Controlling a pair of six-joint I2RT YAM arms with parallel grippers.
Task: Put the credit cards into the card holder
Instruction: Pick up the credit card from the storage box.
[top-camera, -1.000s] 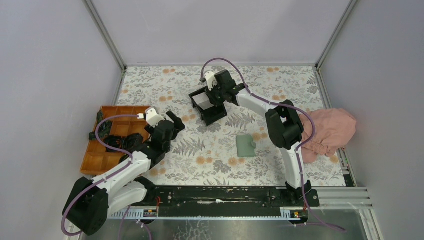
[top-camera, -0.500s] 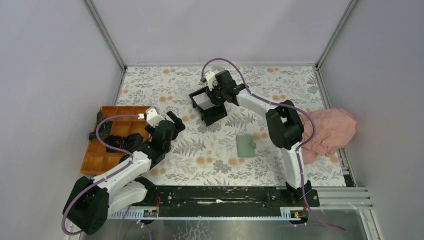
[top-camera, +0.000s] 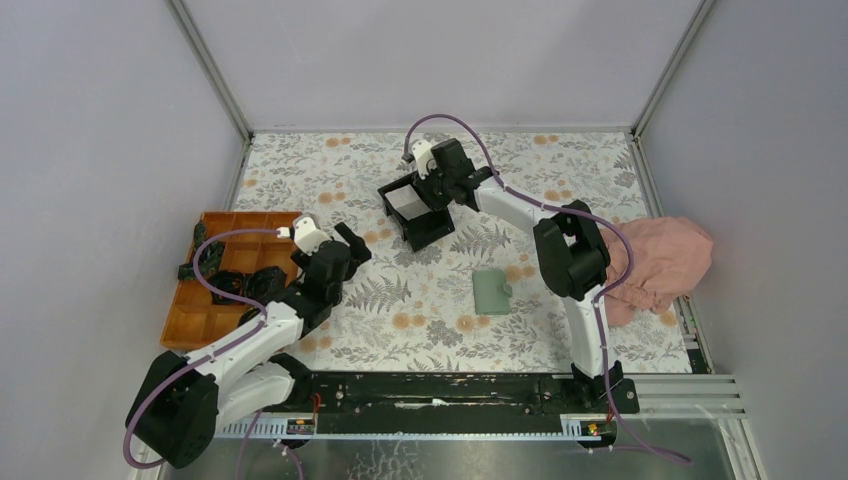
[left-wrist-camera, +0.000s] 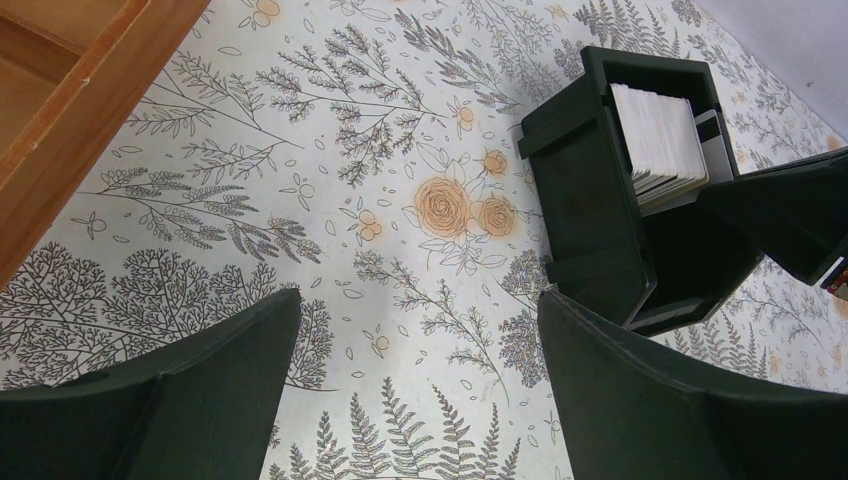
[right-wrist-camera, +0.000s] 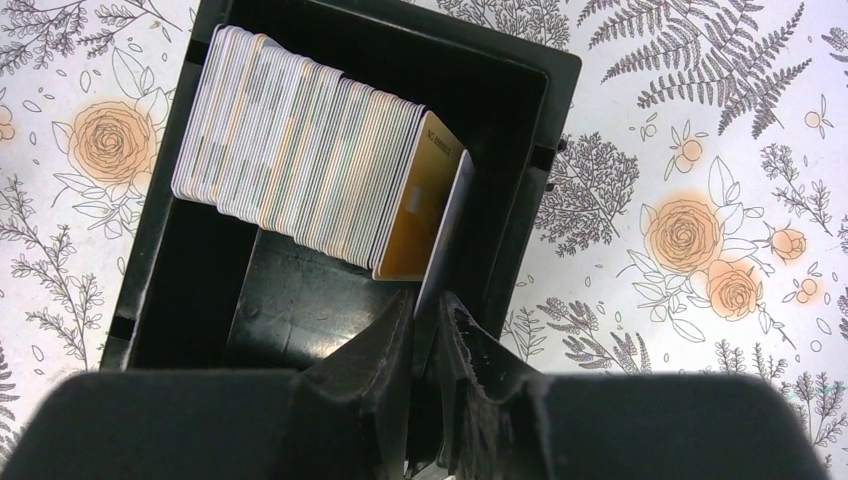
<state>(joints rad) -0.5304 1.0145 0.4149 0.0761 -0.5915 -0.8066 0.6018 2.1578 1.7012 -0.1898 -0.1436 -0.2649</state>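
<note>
The credit cards (right-wrist-camera: 300, 150) stand on edge as a stack in a black open-top box (right-wrist-camera: 400, 22) at the table's back middle (top-camera: 415, 235). My right gripper (right-wrist-camera: 430, 310) reaches into the box and is closing on the end card (right-wrist-camera: 447, 225), a thin pale card beside a gold-faced one. The card holder (top-camera: 491, 291), a sage-green wallet, lies closed on the floral cloth in front of the box. My left gripper (left-wrist-camera: 420, 340) is open and empty, low over the cloth to the left of the box (left-wrist-camera: 590, 220).
An orange compartment tray (top-camera: 215, 290) with black parts sits at the left, its edge in the left wrist view (left-wrist-camera: 60, 120). A pink cloth (top-camera: 660, 260) lies at the right edge. Grey walls enclose the table.
</note>
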